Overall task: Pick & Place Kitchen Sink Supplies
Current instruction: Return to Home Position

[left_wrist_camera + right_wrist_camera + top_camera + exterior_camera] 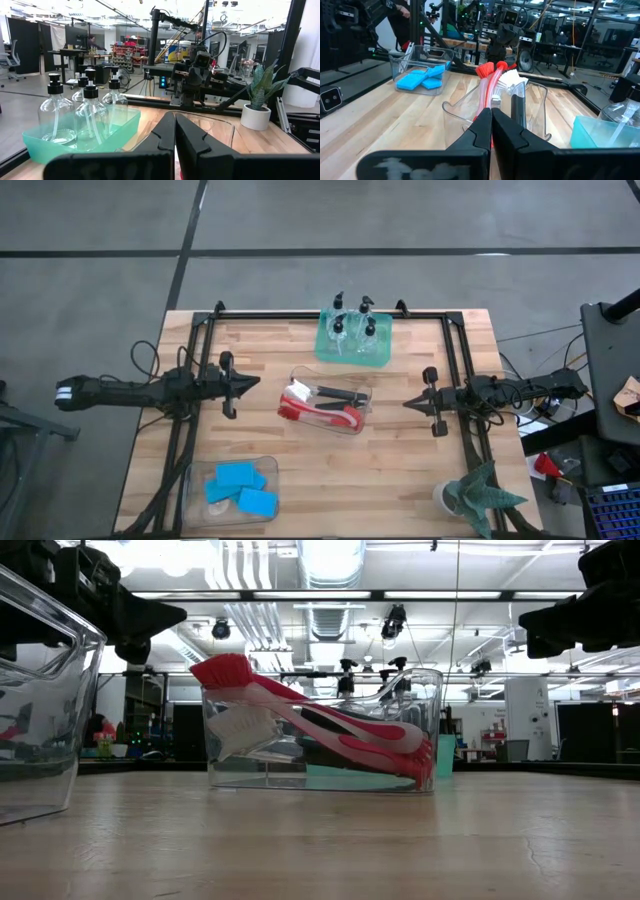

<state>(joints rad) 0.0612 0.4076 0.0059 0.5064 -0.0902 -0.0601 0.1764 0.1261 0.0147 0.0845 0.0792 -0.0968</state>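
Note:
Red and black dish brushes (325, 412) lie in a clear bin (361, 416) at the table's middle, their heads (232, 668) leaning on its rim. Several clear pump bottles (353, 327) stand in a green tray (326, 350) at the far edge. Blue sponges (243, 487) lie in a clear bin (195, 498) near the front left. My left gripper (256, 387) hovers shut at the left of the brush bin, above the table. My right gripper (406, 403) hovers shut at its right. Both point level at the brush bin and touch nothing.
A potted green plant (480, 492) stands at the front right corner. A black frame (330, 313) runs along the table's far edge and both sides. Bare wood lies between the brush bin and the front edge.

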